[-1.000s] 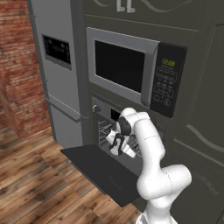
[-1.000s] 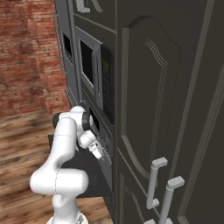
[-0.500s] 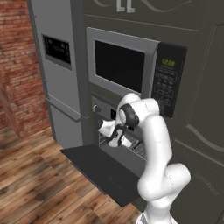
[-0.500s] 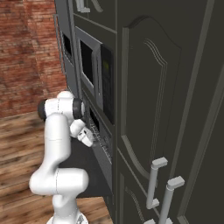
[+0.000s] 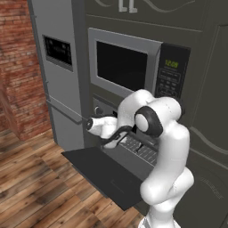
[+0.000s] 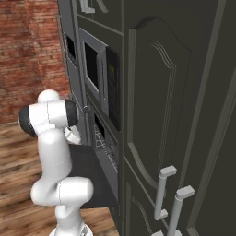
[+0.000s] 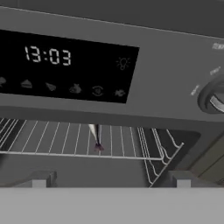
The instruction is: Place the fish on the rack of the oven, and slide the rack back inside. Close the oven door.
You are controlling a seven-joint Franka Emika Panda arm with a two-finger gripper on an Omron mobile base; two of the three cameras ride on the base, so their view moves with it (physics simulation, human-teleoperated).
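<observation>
The oven (image 7: 175, 65) faces my hand at close range, its dark display (image 7: 65, 65) reading 13:03. Below the display the rack (image 7: 52, 140) lies level in the cavity. On the rack's wires rests the fish (image 7: 96, 136), small and slim, pointing towards me. My gripper (image 7: 111, 180) is open, with nothing between its fingertips (image 7: 41, 179), and is held back from the rack's front rail. The oven door (image 5: 102, 171) hangs open and flat under my hand. From the right base view the gripper (image 6: 73, 134) is just in front of the opening, above the oven door (image 6: 87, 170).
A silver-framed microwave (image 5: 129, 67) sits directly above the oven. A grey fridge (image 5: 58, 89) stands to the left and a tall dark cabinet (image 6: 175, 115) to the right. A round knob (image 7: 214, 98) is right of the display. Wooden floor (image 5: 35, 187) lies under the open door.
My hand has drawn back out of the oven opening, up and to the left, away from the rack. The elbow has swung round to the right.
</observation>
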